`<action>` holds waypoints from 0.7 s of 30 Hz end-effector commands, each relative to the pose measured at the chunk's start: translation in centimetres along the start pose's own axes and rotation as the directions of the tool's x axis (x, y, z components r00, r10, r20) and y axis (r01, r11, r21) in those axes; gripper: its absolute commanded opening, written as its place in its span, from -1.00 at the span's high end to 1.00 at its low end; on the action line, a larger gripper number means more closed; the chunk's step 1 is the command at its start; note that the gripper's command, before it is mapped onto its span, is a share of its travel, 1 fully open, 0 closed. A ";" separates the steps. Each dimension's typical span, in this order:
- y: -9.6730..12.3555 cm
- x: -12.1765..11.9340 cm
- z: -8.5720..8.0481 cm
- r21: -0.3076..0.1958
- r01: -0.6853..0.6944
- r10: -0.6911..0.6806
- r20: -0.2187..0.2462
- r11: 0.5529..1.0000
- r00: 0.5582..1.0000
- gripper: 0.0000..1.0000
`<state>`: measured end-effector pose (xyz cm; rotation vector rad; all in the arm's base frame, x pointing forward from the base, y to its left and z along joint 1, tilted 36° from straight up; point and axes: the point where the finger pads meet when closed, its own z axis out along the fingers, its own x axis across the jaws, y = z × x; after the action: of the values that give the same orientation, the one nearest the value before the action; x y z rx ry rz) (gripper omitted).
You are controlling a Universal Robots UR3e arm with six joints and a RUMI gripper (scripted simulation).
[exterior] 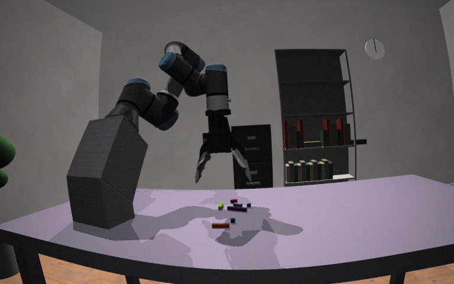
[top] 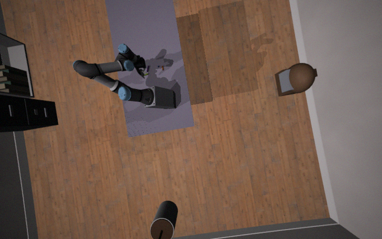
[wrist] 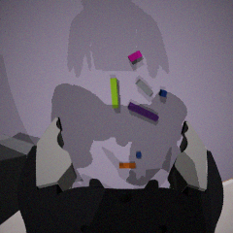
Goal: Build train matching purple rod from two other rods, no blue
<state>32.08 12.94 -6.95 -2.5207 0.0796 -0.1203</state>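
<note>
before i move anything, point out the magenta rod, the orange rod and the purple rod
magenta rod [exterior: 233, 200] [wrist: 135, 56]: exterior and wrist, middle
orange rod [exterior: 220, 225] [wrist: 127, 165]: exterior and wrist, middle
purple rod [exterior: 236, 208] [wrist: 143, 112]: exterior and wrist, middle

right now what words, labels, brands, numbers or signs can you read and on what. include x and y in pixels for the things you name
None can be read.
Clock [exterior: 375, 48]: a hand shows, no readable numbers.
Books [top: 14, 80] [exterior: 309, 170]: no readable titles.
Drawers [top: 39, 112] [exterior: 260, 134]: no readable labels.
Arm [top: 110, 66] [exterior: 217, 81]: no readable brand.

lime rod [exterior: 220, 206] [wrist: 115, 92], orange rod [top: 162, 67] [exterior: 220, 225] [wrist: 127, 165], seemingly plain lilac tabletop [top: 141, 22] [exterior: 334, 214] [wrist: 204, 58]
</note>
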 end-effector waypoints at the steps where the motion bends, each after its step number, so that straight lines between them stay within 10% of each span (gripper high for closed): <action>1: 0.0 0.1 0.0 -0.001 -0.002 0.002 -0.002 1.000 1.000 -1.00; 21: 2.8 0.6 -0.1 -0.004 -0.358 0.358 -0.004 0.934 0.934 -1.00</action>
<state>32.37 11.29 -7.94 -2.4845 0.3970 -0.0191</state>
